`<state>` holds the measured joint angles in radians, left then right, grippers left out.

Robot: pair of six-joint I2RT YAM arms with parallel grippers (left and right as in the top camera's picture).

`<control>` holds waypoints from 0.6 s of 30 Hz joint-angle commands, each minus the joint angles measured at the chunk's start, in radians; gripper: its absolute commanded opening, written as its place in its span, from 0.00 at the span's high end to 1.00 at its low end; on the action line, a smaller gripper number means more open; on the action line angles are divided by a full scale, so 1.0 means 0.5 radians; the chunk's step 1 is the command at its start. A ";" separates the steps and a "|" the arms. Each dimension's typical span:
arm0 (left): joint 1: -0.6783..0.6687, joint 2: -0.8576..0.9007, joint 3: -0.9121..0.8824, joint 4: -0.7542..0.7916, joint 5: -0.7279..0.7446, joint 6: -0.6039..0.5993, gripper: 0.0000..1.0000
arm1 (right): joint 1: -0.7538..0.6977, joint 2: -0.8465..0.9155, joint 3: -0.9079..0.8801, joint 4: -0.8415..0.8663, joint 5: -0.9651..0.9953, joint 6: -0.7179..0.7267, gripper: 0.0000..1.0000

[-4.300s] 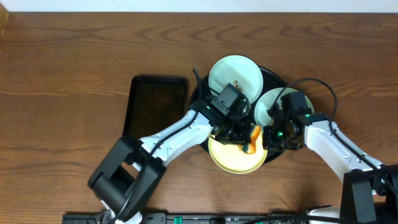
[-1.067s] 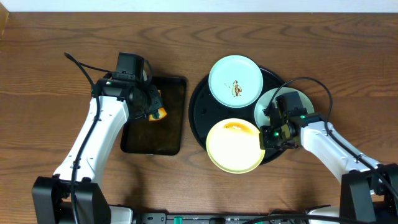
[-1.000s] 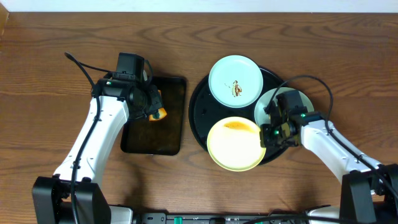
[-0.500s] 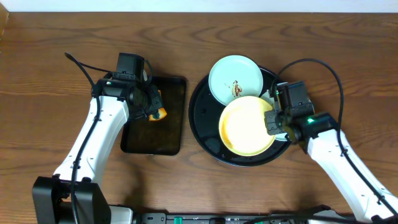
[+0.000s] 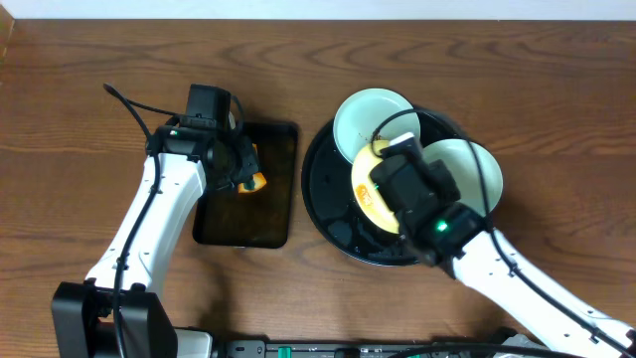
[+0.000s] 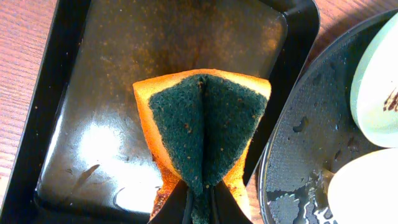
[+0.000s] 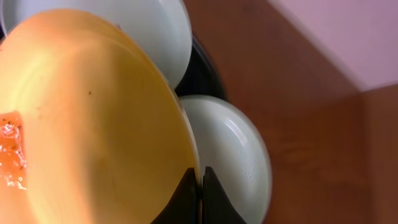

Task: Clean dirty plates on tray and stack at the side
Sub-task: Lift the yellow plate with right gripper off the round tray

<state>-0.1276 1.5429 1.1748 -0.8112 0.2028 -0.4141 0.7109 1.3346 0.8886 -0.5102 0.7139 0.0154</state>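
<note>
One yellow plate (image 7: 93,124) rim-clamped in right gripper (image 7: 199,180) over tray (image 5: 328,202); left gripper (image 6: 200,190) pinches sponge (image 6: 202,118).

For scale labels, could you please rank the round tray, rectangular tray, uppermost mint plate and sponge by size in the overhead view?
1. round tray
2. rectangular tray
3. uppermost mint plate, partly covered
4. sponge

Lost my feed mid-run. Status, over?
Left gripper shut on sponge over small tray. Right gripper shut on yellow plate rim, tilted above round tray. Two mint plates close beneath.
</note>
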 commanded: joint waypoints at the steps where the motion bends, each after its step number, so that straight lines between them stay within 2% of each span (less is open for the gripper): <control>1: 0.006 -0.022 0.022 -0.006 -0.027 0.028 0.92 | 0.188 -0.033 0.054 0.131 0.502 -0.239 0.99; 9: 0.006 -0.022 0.022 -0.006 -0.028 0.028 0.92 | 0.397 -0.033 0.054 0.516 0.838 -0.687 0.99; 18: 0.006 -0.022 0.022 -0.006 -0.027 0.028 0.92 | 0.394 -0.032 0.054 0.533 0.854 -0.629 0.99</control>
<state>-0.1276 1.5429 1.1748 -0.8112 0.2024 -0.4141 0.9001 1.3342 0.8936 -0.2485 1.0977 -0.3050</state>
